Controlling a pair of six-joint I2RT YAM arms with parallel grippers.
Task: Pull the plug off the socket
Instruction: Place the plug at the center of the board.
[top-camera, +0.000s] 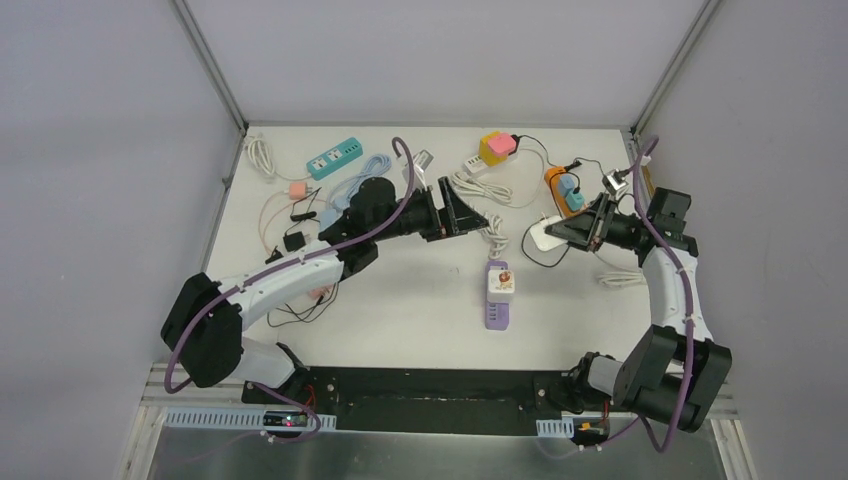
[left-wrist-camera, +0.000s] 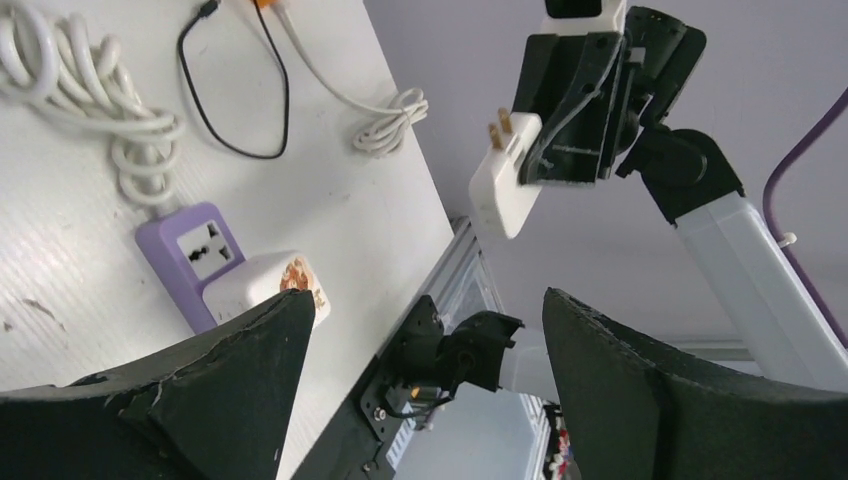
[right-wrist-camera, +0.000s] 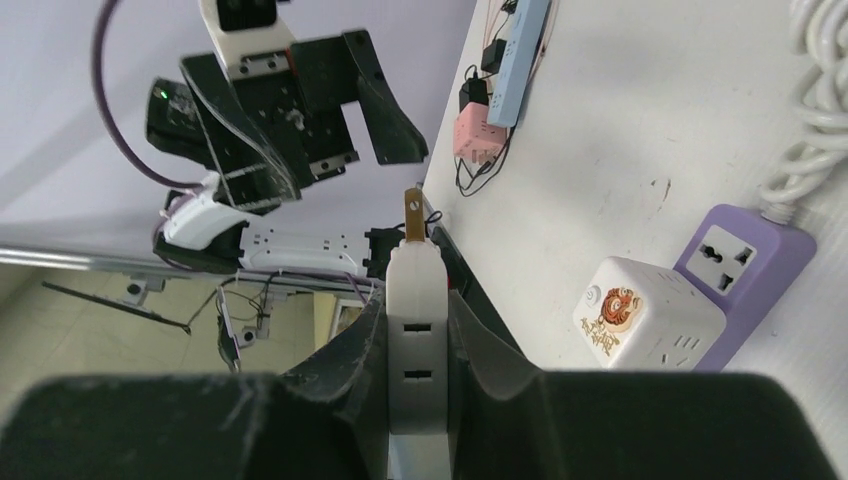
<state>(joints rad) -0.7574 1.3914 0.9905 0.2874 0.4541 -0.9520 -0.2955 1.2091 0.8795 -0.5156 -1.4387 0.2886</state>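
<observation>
My right gripper (right-wrist-camera: 417, 312) is shut on a white plug (right-wrist-camera: 417, 285) and holds it in the air with its metal prongs pointing away from the wrist. The same plug (left-wrist-camera: 505, 185) shows in the left wrist view, well off the table. Below it, a purple socket strip (top-camera: 498, 312) lies at mid-table with a white cube adapter (top-camera: 502, 282) plugged into it. My left gripper (top-camera: 482, 220) hovers to the left of the plug, facing it, and is open with nothing between its fingers (left-wrist-camera: 270, 340).
A teal power strip (top-camera: 334, 158), a pink adapter (top-camera: 297, 189) and a black adapter (top-camera: 294, 241) lie at the back left. A pink-and-yellow cube socket (top-camera: 497, 146), coiled white cable (top-camera: 478, 184) and an orange strip with blue plugs (top-camera: 565, 188) sit at the back right.
</observation>
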